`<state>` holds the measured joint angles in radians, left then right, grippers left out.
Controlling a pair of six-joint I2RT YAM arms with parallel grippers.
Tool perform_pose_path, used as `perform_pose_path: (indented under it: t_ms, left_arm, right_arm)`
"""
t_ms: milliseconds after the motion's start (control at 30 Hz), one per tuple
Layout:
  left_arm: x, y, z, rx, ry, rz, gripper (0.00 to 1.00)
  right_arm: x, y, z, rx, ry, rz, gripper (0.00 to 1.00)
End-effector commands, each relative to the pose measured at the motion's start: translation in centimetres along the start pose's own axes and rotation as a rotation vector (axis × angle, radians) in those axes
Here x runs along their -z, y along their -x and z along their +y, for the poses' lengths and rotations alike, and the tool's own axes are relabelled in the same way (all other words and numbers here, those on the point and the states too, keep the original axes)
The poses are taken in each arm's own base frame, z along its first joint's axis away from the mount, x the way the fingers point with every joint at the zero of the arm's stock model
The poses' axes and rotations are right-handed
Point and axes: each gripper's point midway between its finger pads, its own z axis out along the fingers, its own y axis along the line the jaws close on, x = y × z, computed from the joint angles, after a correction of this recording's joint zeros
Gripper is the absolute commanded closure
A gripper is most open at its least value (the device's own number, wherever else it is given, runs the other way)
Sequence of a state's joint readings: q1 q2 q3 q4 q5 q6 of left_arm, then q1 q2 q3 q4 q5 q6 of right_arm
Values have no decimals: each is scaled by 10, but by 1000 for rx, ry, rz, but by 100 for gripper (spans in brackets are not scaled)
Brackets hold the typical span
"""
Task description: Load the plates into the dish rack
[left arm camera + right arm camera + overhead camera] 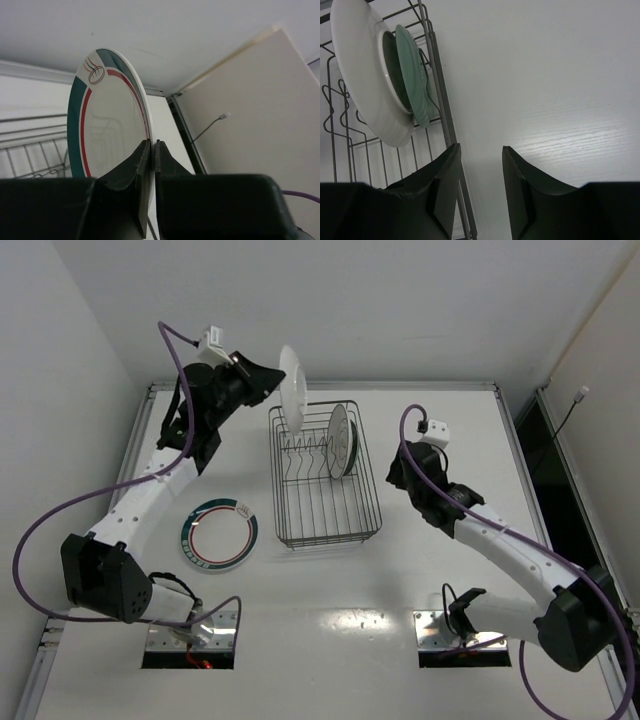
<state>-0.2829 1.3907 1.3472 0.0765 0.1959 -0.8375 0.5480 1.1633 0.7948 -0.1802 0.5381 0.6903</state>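
My left gripper (pixel 279 380) is shut on the rim of a white plate with a green band and red ring (pixel 293 390), held upright on edge above the far left corner of the dish rack (pixel 330 542). In the left wrist view the pads (pixel 145 155) pinch that plate (pixel 107 125). A white plate (pixel 337 438) and a teal plate (pixel 350 445) stand together in the rack's far right part. Another green-banded plate (pixel 219 534) lies flat on the table, left of the rack. My right gripper (pixel 398 472) hangs open and empty just right of the rack.
In the right wrist view the rack's side rail (pixel 440 100) runs past the left finger, with the white plate (pixel 360 75) and teal plate (pixel 415 85) beyond it. The white table (pixel 450 410) is walled at the back and both sides. Cables loop from both arms.
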Motion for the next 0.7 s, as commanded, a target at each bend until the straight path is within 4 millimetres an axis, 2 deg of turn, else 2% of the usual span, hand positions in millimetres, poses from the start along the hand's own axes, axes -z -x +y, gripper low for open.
perform_pose_path:
  t_ms: [0, 33, 100, 233, 267, 367, 433, 467, 500, 633, 667]
  left_arm:
    - [11, 24, -66, 111, -274, -115, 100]
    - [11, 22, -64, 127, -278, -114, 100]
    - [10, 9, -66, 167, -290, -92, 100]
    - [5, -8, -50, 215, -233, -93, 100]
    - [5, -10, -52, 227, -246, -102, 100]
    - [3, -25, -38, 260, -203, -96, 100]
    - [3, -32, -36, 270, -175, -103, 100]
    - [3, -41, -35, 275, -165, -91, 100]
    - [3, -42, -36, 278, -159, -98, 100]
    - [2, -59, -24, 286, -114, -80, 100]
    - [1, -58, -23, 287, -107, -88, 100]
  right_arm:
    - [2, 18, 4, -72, 34, -59, 65]
    - [2, 14, 4, -67, 40, -46, 65]
    - [2, 17, 2, -76, 43, -51, 65]
    - [-1, 13, -5, -81, 37, -40, 65]
    - [1, 14, -3, -85, 49, -42, 65]
    - [-2, 18, -7, -98, 43, -51, 65]
    - [-2, 14, -7, -94, 46, -39, 65]
    - [-1, 18, -10, -102, 41, -49, 65]
    - [-2, 13, -11, -98, 46, -37, 65]
    - [-3, 15, -16, -110, 42, -45, 65]
    - [-2, 15, -14, -110, 49, -40, 65]
